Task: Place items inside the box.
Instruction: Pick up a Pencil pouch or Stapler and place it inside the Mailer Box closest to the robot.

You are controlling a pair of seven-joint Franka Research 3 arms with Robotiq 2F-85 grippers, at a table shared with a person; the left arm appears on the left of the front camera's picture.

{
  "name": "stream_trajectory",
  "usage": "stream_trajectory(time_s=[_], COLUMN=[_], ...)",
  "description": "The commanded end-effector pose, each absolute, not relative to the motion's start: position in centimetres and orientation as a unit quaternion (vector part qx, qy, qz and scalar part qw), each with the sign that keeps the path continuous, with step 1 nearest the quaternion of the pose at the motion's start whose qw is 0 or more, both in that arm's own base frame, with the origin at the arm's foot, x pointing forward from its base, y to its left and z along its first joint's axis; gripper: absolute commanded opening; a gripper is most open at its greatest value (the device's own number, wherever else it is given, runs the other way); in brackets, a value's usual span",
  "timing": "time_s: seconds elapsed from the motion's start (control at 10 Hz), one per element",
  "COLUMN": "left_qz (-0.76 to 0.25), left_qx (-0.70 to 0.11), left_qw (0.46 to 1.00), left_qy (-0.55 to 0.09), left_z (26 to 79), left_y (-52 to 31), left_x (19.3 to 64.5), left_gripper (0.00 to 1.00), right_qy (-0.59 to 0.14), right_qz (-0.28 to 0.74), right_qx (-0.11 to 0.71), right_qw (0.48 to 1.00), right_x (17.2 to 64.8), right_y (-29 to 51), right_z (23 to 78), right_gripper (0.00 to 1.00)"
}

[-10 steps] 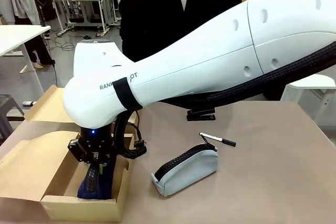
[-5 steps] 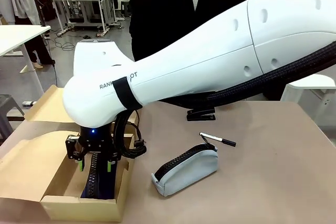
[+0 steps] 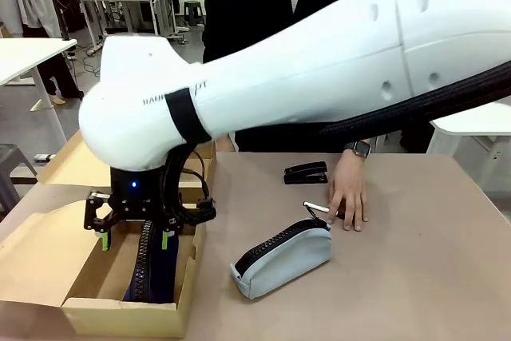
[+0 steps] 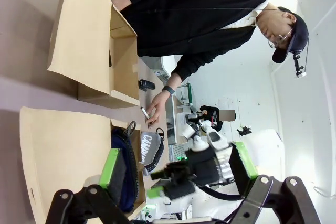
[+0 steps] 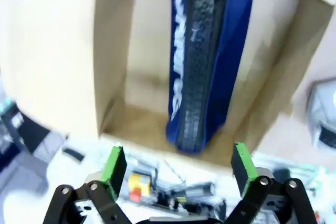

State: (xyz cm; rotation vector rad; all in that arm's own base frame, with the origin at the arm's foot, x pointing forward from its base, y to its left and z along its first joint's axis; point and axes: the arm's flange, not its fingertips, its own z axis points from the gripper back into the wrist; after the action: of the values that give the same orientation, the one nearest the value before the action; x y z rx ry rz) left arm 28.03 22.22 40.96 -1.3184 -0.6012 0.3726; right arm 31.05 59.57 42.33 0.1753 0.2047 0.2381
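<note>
Hovering right claw [image 3: 134, 243], wide open, empty; blue pouch [image 3: 156, 271] below

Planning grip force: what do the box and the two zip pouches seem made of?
The box: matte brown cardboard, seen in its creased flaps. The dark blue pouch: likely woven fabric, white print, black zip. The grey pouch: soft matte cloth, apparently; it sags.

The box [image 3: 120, 317] is plain, matt brown cardboard. The dark blue zip pouch [image 5: 202, 61] and the grey zip pouch [image 3: 287, 265] are soft-looking matt cloth. The right arm's shell [image 3: 319, 77] is smooth, glossy white plastic.
</note>
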Motion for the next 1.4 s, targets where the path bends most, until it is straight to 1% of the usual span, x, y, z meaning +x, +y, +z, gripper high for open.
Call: stream_trajectory(time_s=[0.0, 0.1, 0.2, 0.3, 0.5, 0.7, 0.8, 0.9, 1.1, 1.2, 1.3], left_qz=[0.162, 0.162, 0.162, 0.162, 0.162, 0.162, 0.162, 0.162, 0.162, 0.162, 0.162], left_qx=[-0.603, -0.603, -0.603, -0.603, -0.603, -0.603, -0.603, -0.603, -0.603, -0.603, -0.603], left_qw=[0.729, 0.729, 0.729, 0.729, 0.729, 0.729, 0.729, 0.729, 0.729, 0.729, 0.729], left_qy=[-0.280, -0.280, -0.280, -0.280, -0.280, -0.280, -0.280, -0.280, -0.280, -0.280, -0.280], left_z=[40.9, 40.9, 40.9, 40.9, 40.9, 40.9, 40.9, 40.9, 40.9, 40.9, 40.9], left_y=[22.0, 22.0, 22.0, 22.0, 22.0, 22.0, 22.0, 22.0, 22.0, 22.0, 22.0], left_x=[27.8, 27.8, 27.8, 27.8, 27.8, 27.8, 27.8, 27.8, 27.8, 27.8, 27.8], left_gripper=[1.00, 1.00, 1.00, 1.00, 1.00, 1.00, 1.00, 1.00, 1.00, 1.00, 1.00], right_qy=[0.157, 0.153, 0.154, 0.149, 0.165, 0.171, 0.189, 0.211, 0.173, 0.160, 0.148], right_qz=[0.192, 0.205, 0.198, 0.186, 0.198, 0.219, 0.254, 0.305, 0.200, 0.187, 0.149], right_qx=[0.043, 0.016, -0.004, 0.046, -0.004, -0.004, -0.004, 0.018, 0.121, 0.166, 0.209], right_qw=[0.968, 0.967, 0.968, 0.970, 0.966, 0.961, 0.949, 0.928, 0.957, 0.955, 0.955], right_x=[28.4, 27.3, 27.3, 26.9, 25.9, 25.7, 25.2, 24.6, 23.7, 23.0, 22.5], right_y=[58.2, 58.6, 59.3, 58.4, 58.0, 57.7, 56.6, 53.1, 40.7, 36.8, 32.7], right_z=[46.8, 47.6, 47.3, 47.2, 48.1, 48.4, 49.0, 50.5, 53.8, 54.1, 53.9], right_gripper=[1.00, 1.00, 1.00, 1.00, 1.00, 1.00, 1.00, 1.00, 1.00, 1.00, 1.00])
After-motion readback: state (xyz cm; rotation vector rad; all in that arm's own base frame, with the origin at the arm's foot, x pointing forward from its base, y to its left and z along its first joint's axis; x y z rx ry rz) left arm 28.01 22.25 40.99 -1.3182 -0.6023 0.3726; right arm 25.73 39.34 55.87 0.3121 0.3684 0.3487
